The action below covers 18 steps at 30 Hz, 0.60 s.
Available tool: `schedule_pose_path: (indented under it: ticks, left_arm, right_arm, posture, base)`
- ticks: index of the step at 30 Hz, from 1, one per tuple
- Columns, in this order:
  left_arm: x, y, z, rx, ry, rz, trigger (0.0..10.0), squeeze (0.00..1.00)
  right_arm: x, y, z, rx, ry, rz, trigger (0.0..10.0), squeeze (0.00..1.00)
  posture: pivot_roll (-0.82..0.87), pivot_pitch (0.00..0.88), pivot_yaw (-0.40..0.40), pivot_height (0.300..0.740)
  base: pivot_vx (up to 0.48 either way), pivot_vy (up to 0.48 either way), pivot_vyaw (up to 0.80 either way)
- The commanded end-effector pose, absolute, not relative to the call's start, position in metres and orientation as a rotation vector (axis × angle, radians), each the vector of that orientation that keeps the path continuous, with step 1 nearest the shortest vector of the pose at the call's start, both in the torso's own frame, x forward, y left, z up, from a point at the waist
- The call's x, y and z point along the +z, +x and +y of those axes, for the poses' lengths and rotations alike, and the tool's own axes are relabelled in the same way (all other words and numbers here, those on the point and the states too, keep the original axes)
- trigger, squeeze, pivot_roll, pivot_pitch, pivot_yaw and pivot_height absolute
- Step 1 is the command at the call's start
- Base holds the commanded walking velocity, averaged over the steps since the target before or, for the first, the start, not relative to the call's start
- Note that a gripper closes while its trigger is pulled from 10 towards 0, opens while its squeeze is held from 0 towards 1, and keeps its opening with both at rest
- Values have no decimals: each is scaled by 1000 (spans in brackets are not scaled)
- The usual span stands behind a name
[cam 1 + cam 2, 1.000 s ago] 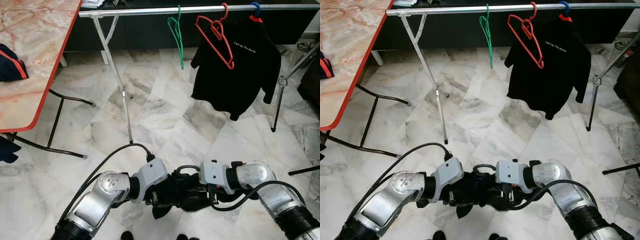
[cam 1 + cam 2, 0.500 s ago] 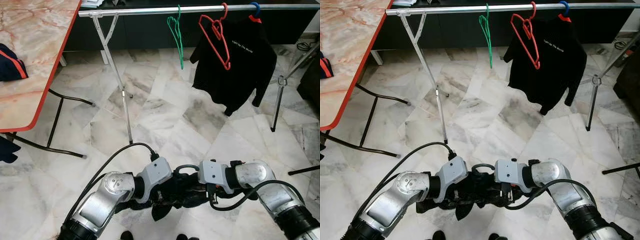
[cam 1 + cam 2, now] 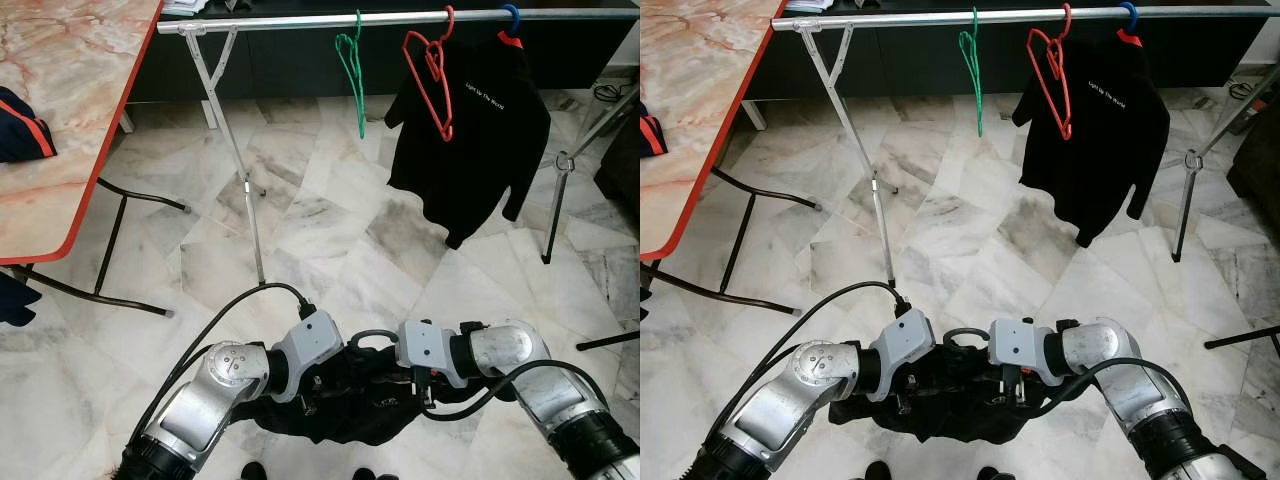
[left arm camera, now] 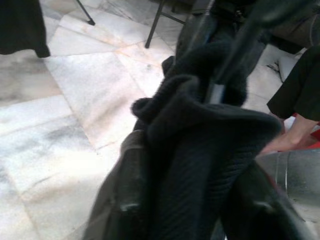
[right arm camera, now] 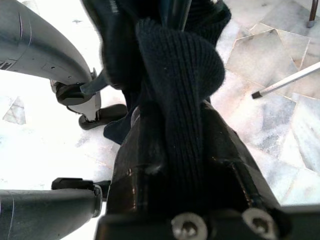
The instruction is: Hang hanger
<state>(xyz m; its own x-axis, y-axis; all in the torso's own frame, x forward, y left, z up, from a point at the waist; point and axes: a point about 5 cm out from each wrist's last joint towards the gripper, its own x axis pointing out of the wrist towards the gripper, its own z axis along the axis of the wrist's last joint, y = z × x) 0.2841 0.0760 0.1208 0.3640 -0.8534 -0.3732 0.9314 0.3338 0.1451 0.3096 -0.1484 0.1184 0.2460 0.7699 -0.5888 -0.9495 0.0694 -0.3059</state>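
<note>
Before you, low and close: left gripper (image 4: 187, 200) and right gripper (image 5: 175, 165), facing each other, both clenched on a dark garment (image 3: 350, 405) draped over a black hanger (image 3: 372, 338). Ahead: rail (image 3: 300, 21) carrying green hanger (image 3: 352, 65), red hanger (image 3: 432, 70), hung black shirt (image 3: 480, 140).

Bright, even daylight across the glossy white-grey marble floor (image 3: 330, 240), with soft sheen and only faint shadows under the thin silver rack legs (image 3: 245, 190). Sharp in both head views, slight wide-angle bowing toward the edges. Overexposed and washed out on pale tiles in the wrist views. Blurred and out of focus up close on the dark ribbed knit fabric (image 4: 200, 150), deep shade swallowing its folds (image 5: 175, 100).
</note>
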Motion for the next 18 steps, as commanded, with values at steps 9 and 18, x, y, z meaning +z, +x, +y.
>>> schedule_pose_path:
  ticks: [9, 18]
  left_arm:
    - [120, 284, 71, -1187, 396, 227, 0, 0]
    - [120, 284, 70, -1174, 387, 212, 0, 0]
  right_arm:
    - [124, 311, -147, 1313, -712, 262, 0, 0]
    - [123, 312, -151, 1288, -714, 267, 1059, 0]
  posture:
    - [-66, 292, -44, 740]
    - [-69, 289, -45, 740]
  base:
    - [0, 0, 0]
    - [0, 0, 0]
